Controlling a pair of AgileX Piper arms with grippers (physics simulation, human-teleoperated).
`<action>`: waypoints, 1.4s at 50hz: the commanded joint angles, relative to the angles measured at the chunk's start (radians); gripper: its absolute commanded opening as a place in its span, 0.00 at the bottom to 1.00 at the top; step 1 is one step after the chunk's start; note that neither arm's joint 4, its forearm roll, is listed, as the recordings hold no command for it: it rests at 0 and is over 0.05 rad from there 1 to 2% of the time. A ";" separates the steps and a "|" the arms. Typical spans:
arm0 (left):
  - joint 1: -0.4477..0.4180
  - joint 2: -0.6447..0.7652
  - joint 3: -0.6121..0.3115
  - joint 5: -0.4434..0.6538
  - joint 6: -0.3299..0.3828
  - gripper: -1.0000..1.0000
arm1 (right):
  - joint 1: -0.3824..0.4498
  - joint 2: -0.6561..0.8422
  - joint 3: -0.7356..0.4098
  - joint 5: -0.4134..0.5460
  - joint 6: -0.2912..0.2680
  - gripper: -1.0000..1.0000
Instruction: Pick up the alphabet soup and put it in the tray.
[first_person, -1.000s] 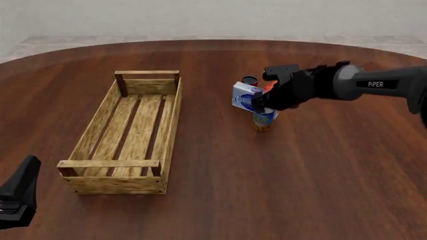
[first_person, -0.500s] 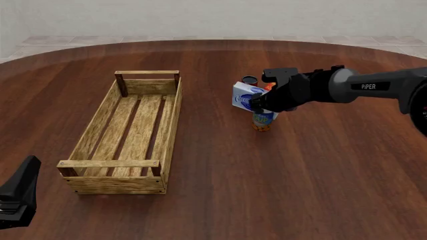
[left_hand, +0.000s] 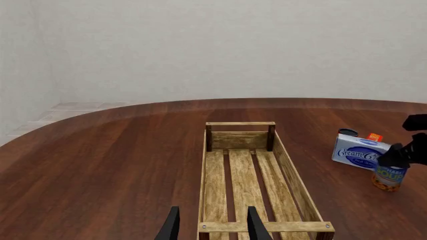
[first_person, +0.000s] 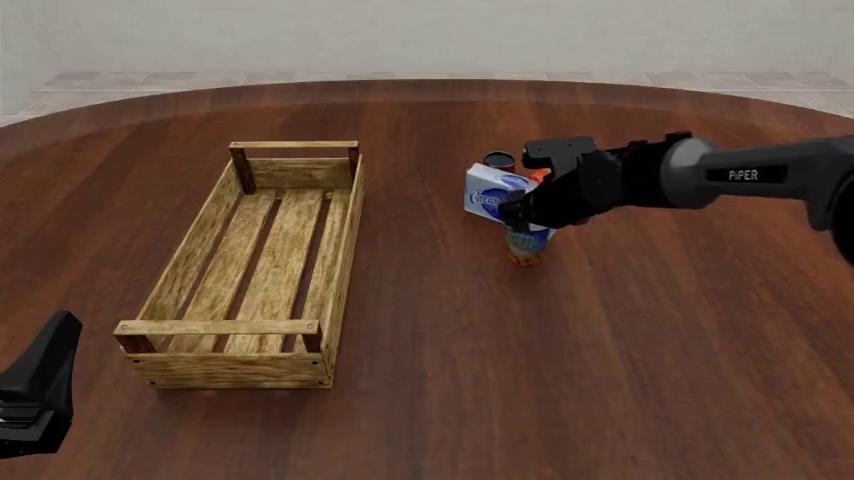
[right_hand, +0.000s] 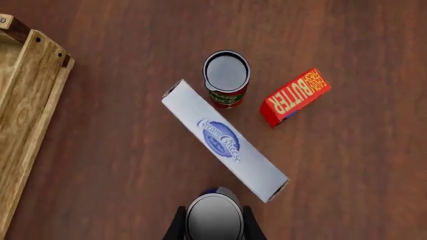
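- A round dark-wood table (first_person: 441, 400) fills the scene, with a pale wall and light floor beyond its far edge.
- The tray (first_person: 262, 262) lies lengthwise on the table's left half, open side up and with nothing in it, so a can may be lowered straight in from above.
- The alphabet soup (first_person: 526, 244) stands upright on the table well to the right of the tray, just beside the near corner of a white-and-blue cream cheese box (first_person: 489, 193).
- Behind that box are a smaller dark can (right_hand: 226, 78) and a red butter pack (right_hand: 295, 97); in the right wrist view neither is next to the soup, so the box is the only close neighbour.
- The right gripper (first_person: 523, 214) hangs directly over the soup, its camera looking straight down on the grey lid (right_hand: 213, 218).
- In that view its fingers (right_hand: 178, 226) flank the lid on either side; the jaws are closed on the can. I judge the grasp is made.
- The vertical approach suits the spot: the fingers drop past the box rather than sweep into it.
- The left gripper (left_hand: 212, 226) waits near the tray's near end, jaws apart and holding nothing, clear of the path from can to tray.
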 joint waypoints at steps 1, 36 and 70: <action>0.000 0.000 0.000 0.000 0.000 1.00 | 0.006 -0.040 0.047 0.010 0.017 0.00; 0.000 0.000 0.000 0.000 0.000 1.00 | 0.196 -0.343 0.066 0.150 -0.015 0.00; 0.000 0.000 0.000 0.000 0.000 1.00 | 0.400 -0.268 -0.292 0.269 -0.038 0.00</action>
